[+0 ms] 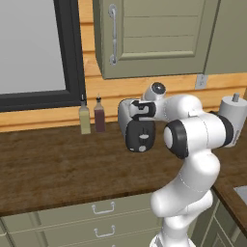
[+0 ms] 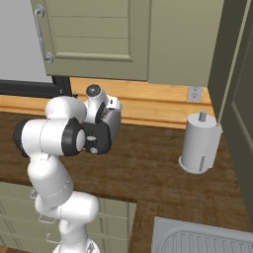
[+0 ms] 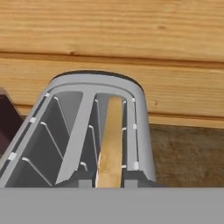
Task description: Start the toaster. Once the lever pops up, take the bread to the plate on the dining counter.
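Directly under the hand camera sits the toaster [image 3: 83,131], a silver-grey rounded body seen from above, its two slots running away from the lens toward the wooden wall boards [image 3: 131,39] behind it, so its long axis points at the wall. Wire guides line both slots. The bread [image 3: 110,144] stands on edge in the right-hand slot, a thin tan slice seen edge-on, its length following the slot and its top edge rising a little above the wire guides. Brown wood countertop [image 3: 188,153] shows to the toaster's right, and a dark object I cannot identify sits at its left. From the base cameras the arm is folded over the wood counter with drawers [image 1: 48,164], the hand [image 1: 140,130] hiding only part of the toaster. Two bottles [image 1: 91,116] stand by the wall near the window, and a white paper-towel roll [image 2: 200,143] stands farther right. Whether the fingers are parted or closed, I cannot tell.
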